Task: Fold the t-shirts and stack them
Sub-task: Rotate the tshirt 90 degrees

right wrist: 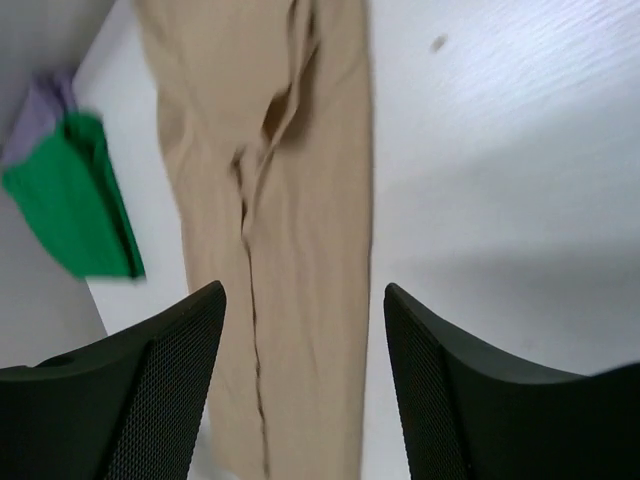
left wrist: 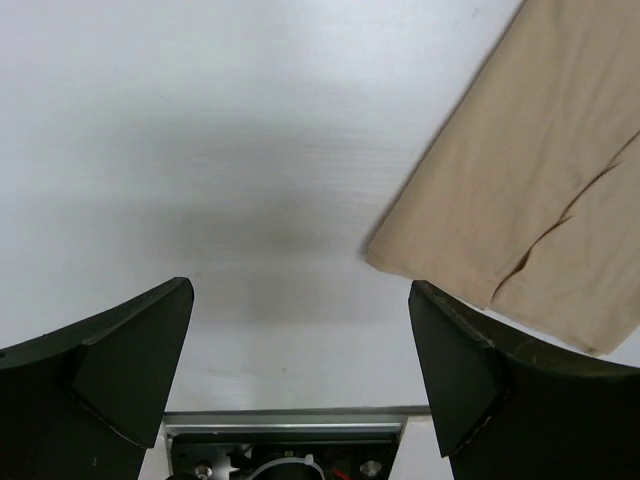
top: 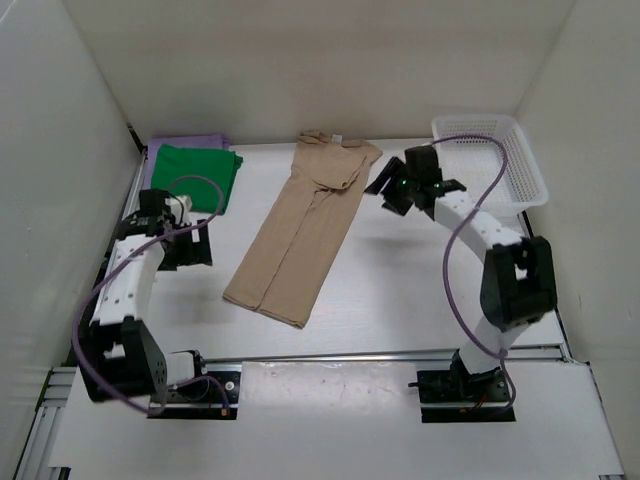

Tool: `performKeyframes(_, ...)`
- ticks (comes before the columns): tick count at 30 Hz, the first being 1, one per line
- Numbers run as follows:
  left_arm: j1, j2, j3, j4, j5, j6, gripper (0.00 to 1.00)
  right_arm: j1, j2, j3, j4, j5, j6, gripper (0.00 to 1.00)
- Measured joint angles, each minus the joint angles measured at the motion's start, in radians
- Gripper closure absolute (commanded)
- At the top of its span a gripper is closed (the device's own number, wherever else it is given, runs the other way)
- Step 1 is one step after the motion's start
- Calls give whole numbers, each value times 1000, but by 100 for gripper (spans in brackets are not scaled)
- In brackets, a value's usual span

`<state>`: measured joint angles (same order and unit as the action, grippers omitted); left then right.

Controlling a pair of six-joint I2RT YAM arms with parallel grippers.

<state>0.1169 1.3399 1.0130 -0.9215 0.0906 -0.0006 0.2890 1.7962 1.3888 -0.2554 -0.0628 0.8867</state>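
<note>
The tan t-shirt [top: 300, 230] lies folded lengthwise into a long narrow strip across the middle of the table, collar end at the back. The green t-shirt [top: 197, 175] sits folded on the lavender t-shirt [top: 186, 143] at the back left. My right gripper [top: 388, 190] hovers just right of the tan shirt's collar end, open with nothing between its fingers. In the right wrist view the tan t-shirt [right wrist: 290, 200] runs below the open right gripper [right wrist: 302, 300]. My left gripper [top: 192, 245] stands open left of the strip, and its wrist view shows the tan hem corner [left wrist: 520, 180] to the right.
A white mesh basket [top: 495, 160] stands at the back right corner. White walls close in the table on the left, back and right. An aluminium rail [top: 380, 355] runs along the near edge by the arm bases.
</note>
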Motion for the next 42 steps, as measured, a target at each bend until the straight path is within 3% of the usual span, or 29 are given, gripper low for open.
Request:
performKeyframes(4, 39, -195, 31, 3, -9, 0, 0, 164, -204, -218, -28, 0, -117, 32)
performKeyframes(6, 49, -278, 47, 8, -18, 0, 0, 265, -226, -271, -49, 6, -139, 32)
performKeyframes(8, 60, -342, 51, 8, -27, 0, 0, 358, -238, -350, -32, 3, -118, 38)
performKeyframes(14, 98, -439, 51, -12, -24, 0, 0, 599, -334, -716, 102, 15, 236, 38)
performKeyframes(20, 99, -557, 32, -34, 11, 0, 0, 804, -276, -684, 246, 113, 484, 38)
performKeyframes(27, 99, -636, 22, -70, 29, 0, 0, 851, -143, -613, 296, 173, 673, 48)
performKeyframes(30, 99, -639, 22, -80, 29, 0, 0, 852, -108, -587, 290, 191, 716, 64)
performKeyframes(31, 99, -639, 22, -85, 29, 0, 0, 852, -98, -583, 290, 192, 729, 75)
performKeyframes(34, 99, -642, 22, -101, 29, 0, 0, 852, -76, -573, 286, 192, 755, 89)
performKeyframes(37, 99, -644, 26, -132, 53, 0, 0, 855, -78, -581, 290, 191, 766, 96)
performKeyframes(42, 99, -585, 69, -226, 131, 0, 0, 869, -213, -723, 291, 192, 733, 97)
